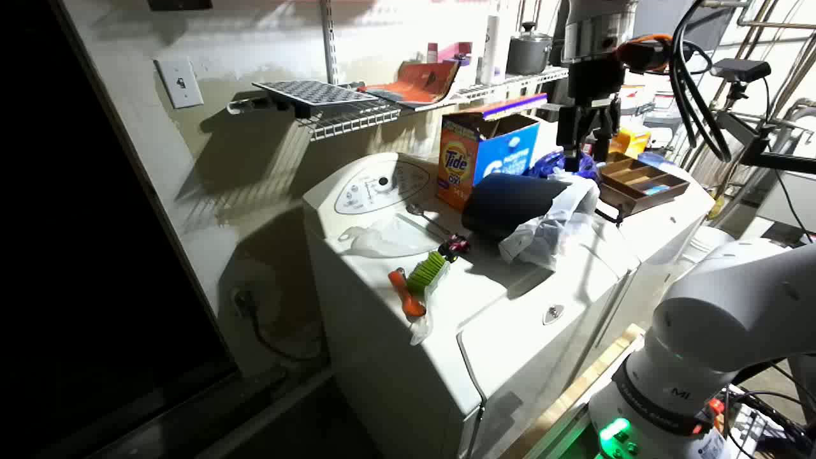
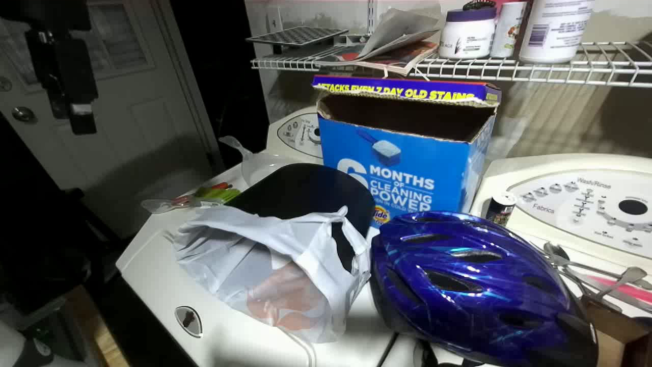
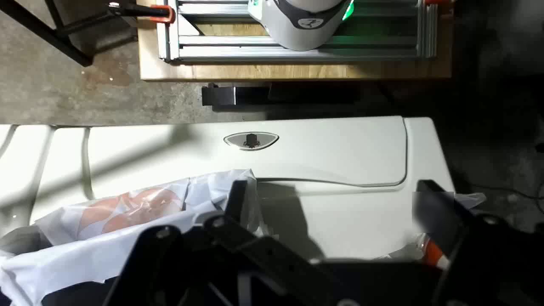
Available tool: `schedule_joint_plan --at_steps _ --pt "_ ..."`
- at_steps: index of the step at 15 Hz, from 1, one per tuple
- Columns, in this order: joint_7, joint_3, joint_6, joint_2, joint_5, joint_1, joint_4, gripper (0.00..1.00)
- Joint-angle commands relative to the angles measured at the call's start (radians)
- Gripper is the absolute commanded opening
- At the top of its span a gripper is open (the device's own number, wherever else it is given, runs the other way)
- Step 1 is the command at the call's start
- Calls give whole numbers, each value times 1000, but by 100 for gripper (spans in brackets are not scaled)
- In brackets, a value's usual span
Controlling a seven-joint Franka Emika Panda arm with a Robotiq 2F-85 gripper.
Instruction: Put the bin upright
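The dark bin lies on its side on the white machine top (image 1: 491,280) in both exterior views (image 1: 510,197) (image 2: 316,191). Its mouth faces the camera in an exterior view, with a crinkled whitish liner bag (image 2: 275,275) spilling from the rim. In the wrist view the liner (image 3: 127,212) is at the lower left, and only a dark strip of the bin (image 3: 80,293) shows. My gripper (image 3: 333,187) is open and empty, its fingers wide apart and pointing down. It also shows in both exterior views (image 1: 586,153) (image 2: 71,114), held in the air apart from the bin.
An orange and blue Tide box (image 1: 488,159) stands behind the bin. A blue helmet (image 2: 479,285) lies beside its mouth. A green brush (image 1: 427,271), a toy car (image 1: 454,247) and a brown tray (image 1: 644,182) lie on the machines. A wire shelf (image 1: 357,121) hangs above.
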Motion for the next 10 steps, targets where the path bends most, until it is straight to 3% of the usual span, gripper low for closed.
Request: schedule_joint_plan --at_steps 1,6,10 --pt "1 -1 -2 1 0 2 2 100" --pt "83 -33 80 16 -57 -71 -53 100" --pt "151 -65 291 27 -99 -128 -139 100"
